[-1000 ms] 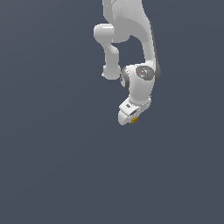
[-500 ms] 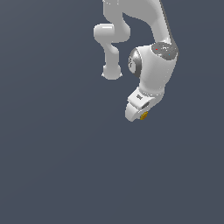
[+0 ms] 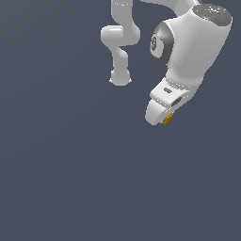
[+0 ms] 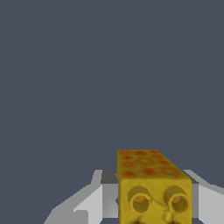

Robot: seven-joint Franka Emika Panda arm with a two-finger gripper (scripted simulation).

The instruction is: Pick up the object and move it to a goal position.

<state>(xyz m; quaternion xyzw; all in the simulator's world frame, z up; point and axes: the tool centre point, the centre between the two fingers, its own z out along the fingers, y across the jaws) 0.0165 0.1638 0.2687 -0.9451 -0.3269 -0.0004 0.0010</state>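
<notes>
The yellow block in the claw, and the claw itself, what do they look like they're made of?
Yellow block: seemingly porous, sponge-like, matte; orange-red blotches, round pits on one face. Claw: smooth white, plastic-like with a soft sheen. Both are simulator renders, so this is only a guess.

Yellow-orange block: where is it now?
The small yellow-orange block sits at the tip of the white end effector, on the exterior view's right, with only grey floor around it.

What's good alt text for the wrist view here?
A yellow block with orange-red spots and two round eye-like holes sits between the gripper's white fingers, filling the near part of the frame. Beyond it is only a plain dark grey-blue surface.
</notes>
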